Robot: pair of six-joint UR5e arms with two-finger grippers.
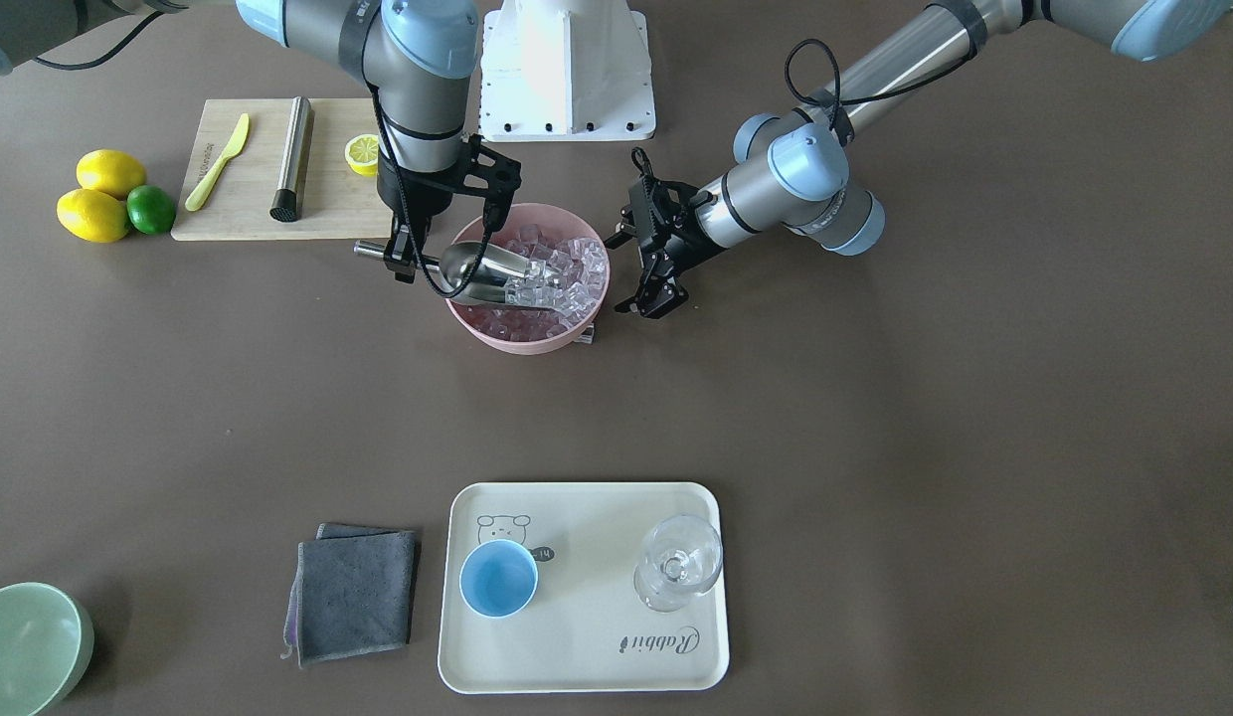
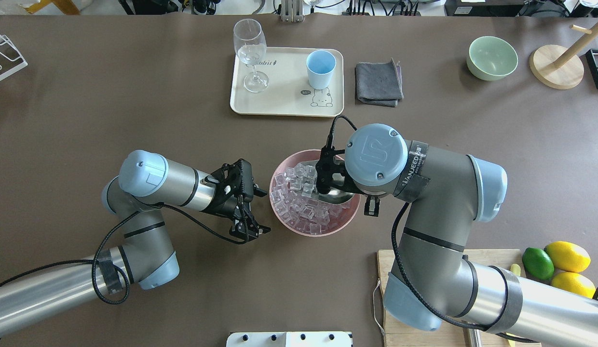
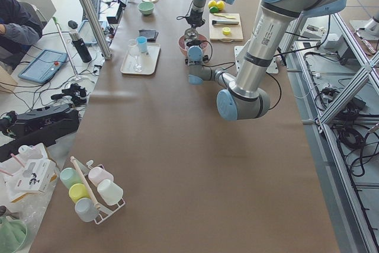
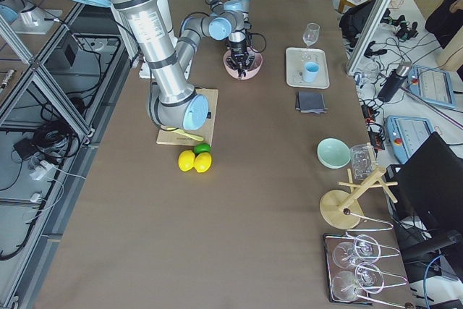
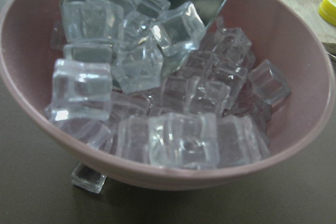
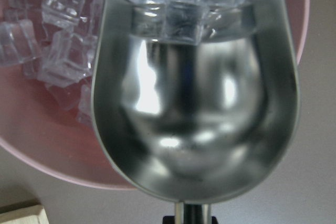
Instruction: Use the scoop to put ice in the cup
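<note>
Brown table (image 1: 875, 398): pink bowl (image 1: 522, 345) of ice (image 1: 567, 273), right gripper (image 1: 403, 261) clamped on scoop (image 1: 482, 264) dug into the ice, left gripper (image 1: 651, 303) spread wide and empty at the bowl's 3 o'clock, cup (image 1: 498, 579) on tray (image 1: 597, 646) at 6 in the front-facing view.

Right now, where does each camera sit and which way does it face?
Front-facing: across the table, steeply down; left arm on view's right, right arm opposite.
Overhead: above the table, looking down; both arms flank the pink bowl.
Exterior left: table end; left arm near.
Exterior right: other end; right arm near.
Left wrist: beside bowl, at ice; no body.
Right wrist: along the scoop; body unclear.
Shared: both wrist views show scoop in ice.
</note>
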